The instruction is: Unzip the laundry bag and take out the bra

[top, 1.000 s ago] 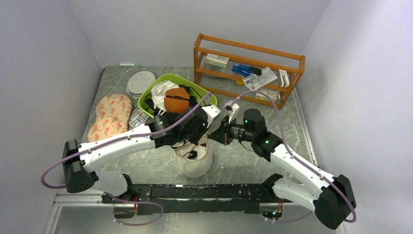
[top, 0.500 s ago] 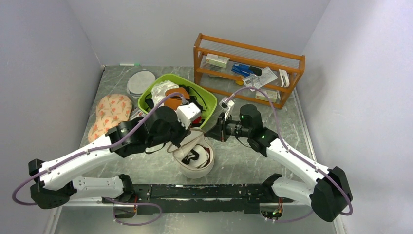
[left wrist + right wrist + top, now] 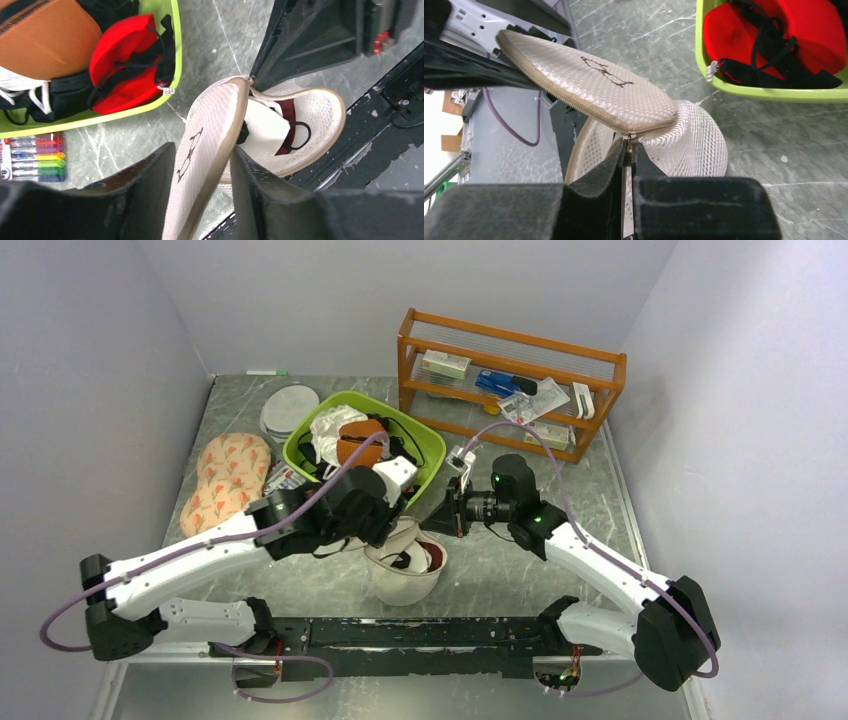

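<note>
Top view: laundry bag [image 3: 405, 575] unzipped, just near-side of green tub [image 3: 432, 452]; left wrist: left gripper [image 3: 201, 150] half-parted astride lid [image 3: 210, 120], clamping nothing, so reach past it for the bra [image 3: 287, 112] inside; right wrist: right gripper [image 3: 629, 149] pinched tight on zip pull [image 3: 628, 136], use it to steady the bag

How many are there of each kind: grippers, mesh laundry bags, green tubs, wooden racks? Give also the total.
Grippers: 2 (left gripper, right gripper)
laundry bag: 1
green tub: 1
wooden rack: 1
Total: 5
</note>
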